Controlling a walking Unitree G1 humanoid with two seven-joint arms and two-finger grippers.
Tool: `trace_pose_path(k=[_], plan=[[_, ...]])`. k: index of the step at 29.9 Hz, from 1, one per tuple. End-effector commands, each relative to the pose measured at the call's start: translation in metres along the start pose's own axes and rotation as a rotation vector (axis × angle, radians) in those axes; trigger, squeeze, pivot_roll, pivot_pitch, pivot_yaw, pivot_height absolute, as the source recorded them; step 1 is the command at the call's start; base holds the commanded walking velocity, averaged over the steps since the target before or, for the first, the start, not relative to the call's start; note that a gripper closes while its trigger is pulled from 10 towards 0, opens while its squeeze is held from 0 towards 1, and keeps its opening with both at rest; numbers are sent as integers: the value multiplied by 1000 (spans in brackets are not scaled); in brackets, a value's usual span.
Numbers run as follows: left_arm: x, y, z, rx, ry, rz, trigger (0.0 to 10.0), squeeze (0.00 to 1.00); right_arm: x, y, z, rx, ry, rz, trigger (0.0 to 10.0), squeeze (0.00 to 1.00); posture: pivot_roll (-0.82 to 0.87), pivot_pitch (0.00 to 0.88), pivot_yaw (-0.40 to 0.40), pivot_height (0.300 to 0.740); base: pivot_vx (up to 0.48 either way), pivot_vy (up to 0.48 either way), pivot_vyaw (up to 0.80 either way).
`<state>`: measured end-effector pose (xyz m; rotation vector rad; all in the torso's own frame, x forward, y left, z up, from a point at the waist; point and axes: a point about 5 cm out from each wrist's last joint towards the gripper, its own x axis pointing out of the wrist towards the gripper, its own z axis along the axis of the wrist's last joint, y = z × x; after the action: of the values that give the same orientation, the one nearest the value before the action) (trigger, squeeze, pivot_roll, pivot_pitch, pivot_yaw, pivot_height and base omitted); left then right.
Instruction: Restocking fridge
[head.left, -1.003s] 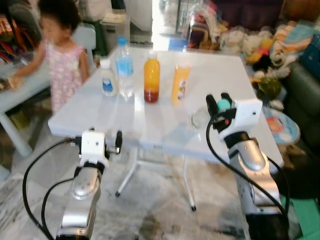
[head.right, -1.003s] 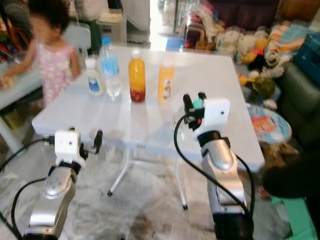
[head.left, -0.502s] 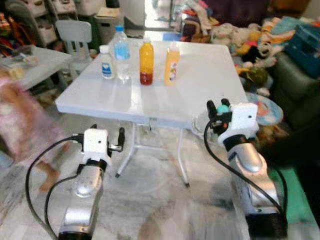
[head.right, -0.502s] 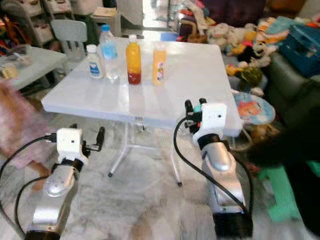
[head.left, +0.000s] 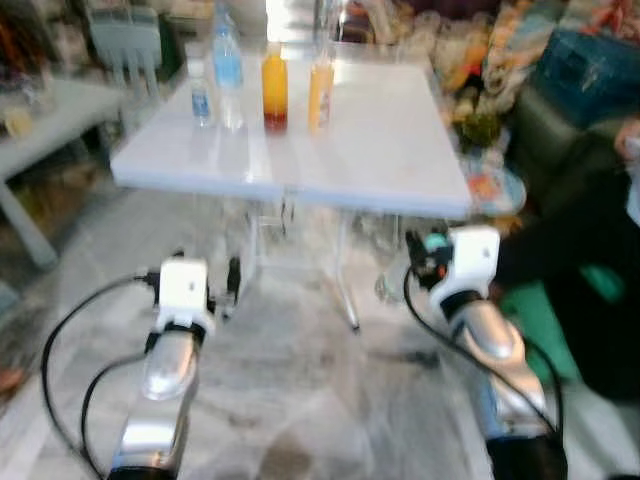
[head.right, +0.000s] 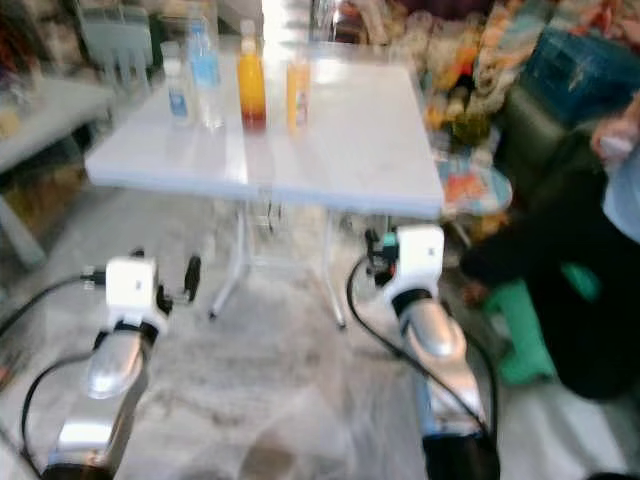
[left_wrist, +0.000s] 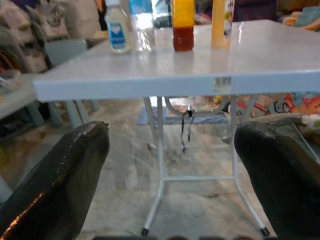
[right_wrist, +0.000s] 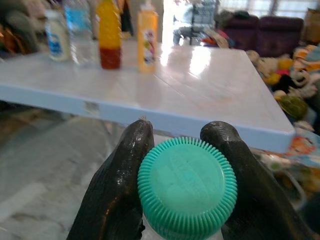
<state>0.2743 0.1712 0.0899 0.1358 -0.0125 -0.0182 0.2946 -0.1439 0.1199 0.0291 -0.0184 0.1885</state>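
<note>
The step in hand looks like carrying: the right gripper is clamped on a green-capped bottle, held low in front of the white surface, so the next move likely calls for finding the fridge and walking to it. Its ribbed teal cap faces the wrist camera; the body is hidden. The left gripper hangs wide and empty. Four more bottles stand in a row on the surface's left part.

Green ribbed bottle cap between my right fingers, white folding table beyond them, four bottles on its left part
</note>
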Motion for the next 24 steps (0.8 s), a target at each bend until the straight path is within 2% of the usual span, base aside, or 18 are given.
trace_pose_path(k=[1, 8, 12, 18, 24], plan=[[2, -2, 3, 1, -18, -3, 10000, 0, 8, 2, 11, -20, -47, 23, 10000, 0, 41, 0, -23, 740, 0, 0, 0], [11, 1, 13, 39, -55, -7, 10000, 0, 19, 15, 20, -81, -101, 76, 10000, 0, 56, 0, 0, 740, 0, 0, 645], [11, 1, 16, 44, -73, -5, 10000, 0, 20, 30, 23, -144, -134, 154, 10000, 0, 52, 2, 4, 740, 0, -60, 800], [6, -6, 12, 39, -61, -16, 10000, 0, 14, 39, 11, -120, -106, 171, 10000, 0, 58, 10, -5, 740, 0, -286, 800], [1, -6, 8, 15, -53, 7, 10000, 0, 5, 26, -6, -113, -49, 133, 10000, 0, 63, 5, -44, 740, 0, 0, 800]])
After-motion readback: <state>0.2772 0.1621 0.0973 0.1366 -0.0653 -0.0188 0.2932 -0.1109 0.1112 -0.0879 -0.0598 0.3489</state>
